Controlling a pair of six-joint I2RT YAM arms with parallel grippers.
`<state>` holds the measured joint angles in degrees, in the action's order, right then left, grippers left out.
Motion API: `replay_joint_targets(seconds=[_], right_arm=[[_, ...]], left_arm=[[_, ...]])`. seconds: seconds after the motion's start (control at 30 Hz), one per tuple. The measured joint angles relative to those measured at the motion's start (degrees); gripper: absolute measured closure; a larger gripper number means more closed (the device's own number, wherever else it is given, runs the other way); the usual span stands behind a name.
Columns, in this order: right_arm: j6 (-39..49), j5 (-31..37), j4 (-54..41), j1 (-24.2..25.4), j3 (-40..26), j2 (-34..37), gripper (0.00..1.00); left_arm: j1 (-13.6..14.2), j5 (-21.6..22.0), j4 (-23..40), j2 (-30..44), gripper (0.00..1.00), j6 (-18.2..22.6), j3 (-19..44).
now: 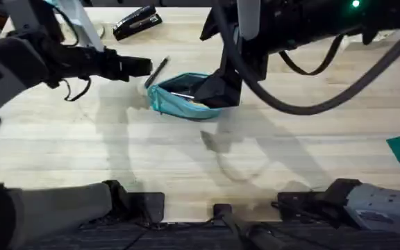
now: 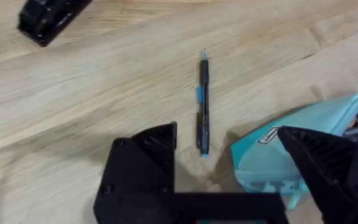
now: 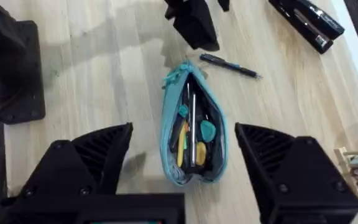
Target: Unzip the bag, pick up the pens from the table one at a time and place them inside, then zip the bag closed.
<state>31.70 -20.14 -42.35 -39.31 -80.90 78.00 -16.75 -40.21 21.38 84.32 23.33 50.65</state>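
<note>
One slim black pen [image 2: 202, 106] lies lengthwise just ahead of the left gripper [image 2: 229, 158], its fingers spread, beside the open teal fabric pouch [image 3: 192, 127].

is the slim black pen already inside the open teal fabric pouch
No, the slim black pen lies on the light wood table beside the open teal fabric pouch, outside its opening.

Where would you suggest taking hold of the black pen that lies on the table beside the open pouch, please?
Grip the black pen across the middle of its barrel, coming straight down from above. It lies flat on the table, and bare wood on both long sides leaves room for a finger each side. The left gripper, open, hovers near the end beside the teal pouch.
</note>
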Motion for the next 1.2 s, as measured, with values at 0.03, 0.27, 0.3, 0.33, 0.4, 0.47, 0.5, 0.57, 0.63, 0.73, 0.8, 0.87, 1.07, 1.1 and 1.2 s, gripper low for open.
replay_joint_targets(seconds=[0.03,0.27,0.3,0.33,0.4,0.47,0.5,0.57,0.63,0.73,0.8,0.87,1.07,1.1,1.2], right_arm=[[0.0,0.3,0.1,0.0,0.0,0.0,0.004],[0.0,4.5,0.1,0.0,0.0,0.0,0.004],[0.0,4.5,0.1,0.0,0.0,0.0,0.004],[0.0,4.7,0.1,0.0,0.0,0.0,0.004],[0.0,4.8,0.1,0.0,0.0,0.0,0.004],[0.0,4.9,0.1,0.0,0.0,0.0,0.004],[0.0,4.9,0.1,0.0,0.0,0.0,0.004],[0.0,4.9,0.1,0.0,0.0,0.0,0.003],[0.0,4.9,0.1,0.0,0.0,0.0,0.004],[0.0,4.9,0.1,0.0,0.0,0.0,0.003],[0.0,4.9,0.1,0.0,0.0,0.0,0.003],[0.0,4.9,0.1,0.0,0.0,0.0,0.003],[0.0,4.9,0.1,0.0,0.0,0.0,0.003],[0.0,4.9,0.1,0.0,0.0,0.0,0.003],[0.0,4.9,0.1,0.0,0.0,0.0,0.003]], left_arm=[[0.7,0.1,-0.6,0.7,0.008,0.0,0.0],[10.1,11.4,-7.3,5.4,0.008,-7.3,0.0],[10.7,12.7,-7.3,5.8,0.008,-7.9,0.0],[11.3,14.3,-7.4,6.2,0.008,-8.4,0.0],[12.4,17.3,-7.6,7.2,0.008,-9.1,0.1],[13.3,19.6,-8.6,8.8,0.008,-9.7,0.1],[13.7,20.5,-9.4,9.8,0.008,-9.9,0.1],[14.2,21.6,-10.3,12.0,0.008,-10.1,0.1],[14.4,22.0,-11.1,13.3,0.008,-10.2,0.6],[14.6,22.8,-11.1,14.6,0.007,-10.2,1.8],[14.7,22.9,-11.1,14.8,0.008,-10.2,2.0],[14.7,23.0,-11.1,14.8,0.008,-10.2,2.0],[14.8,23.1,-10.9,14.8,0.008,-10.2,2.0],[14.8,23.1,-10.8,14.8,0.008,-10.2,2.0],[14.8,23.1,-10.4,14.8,0.008,-10.1,2.2]])
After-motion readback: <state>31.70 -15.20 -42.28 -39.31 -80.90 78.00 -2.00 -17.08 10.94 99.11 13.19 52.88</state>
